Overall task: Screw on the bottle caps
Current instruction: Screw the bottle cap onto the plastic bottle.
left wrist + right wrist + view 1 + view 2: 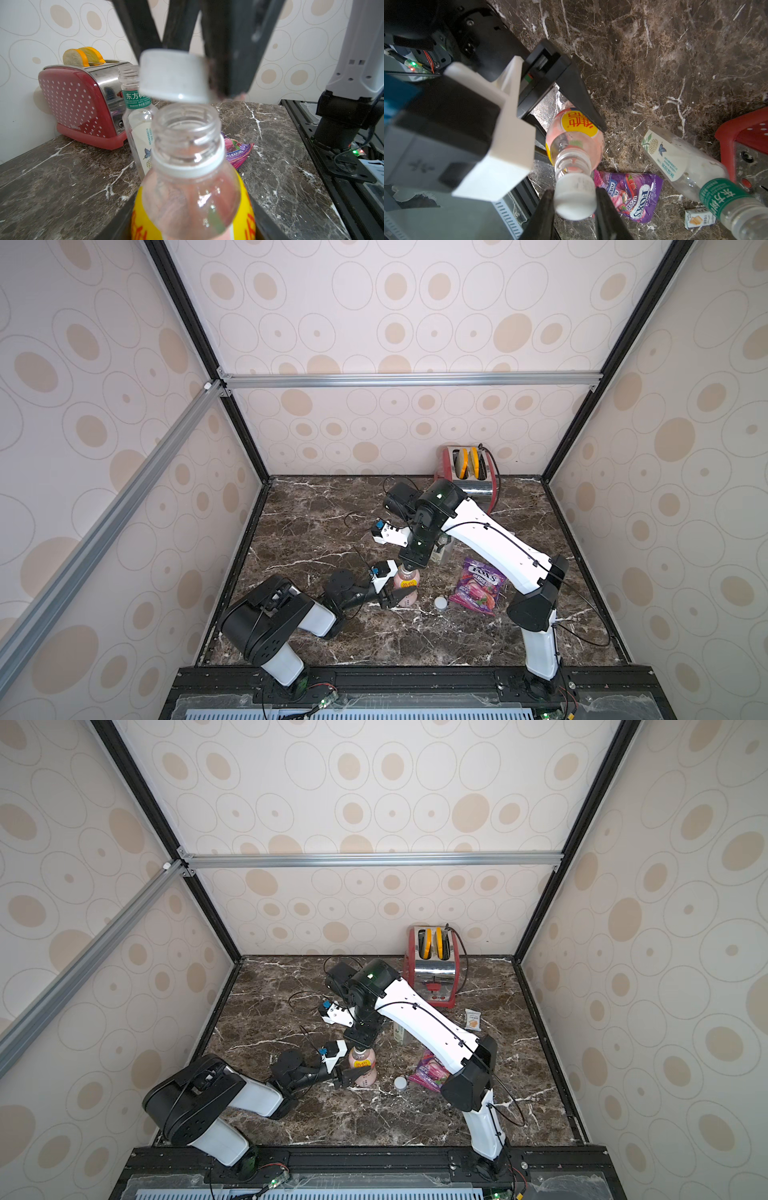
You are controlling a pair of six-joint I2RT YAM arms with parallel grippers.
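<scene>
My right gripper pinches a white screw cap, tilted just above the open neck of the pink-drink bottle. My left gripper grips the bottle's body. The second cap lies on the brown marble tabletop, and oval-patterned wallpaper covers the three walls around it.

Candy bag just beside loose cap

We find the left arm and right arm white-linked, black-jointed; black cables trail them. Green lights glow.
</scene>
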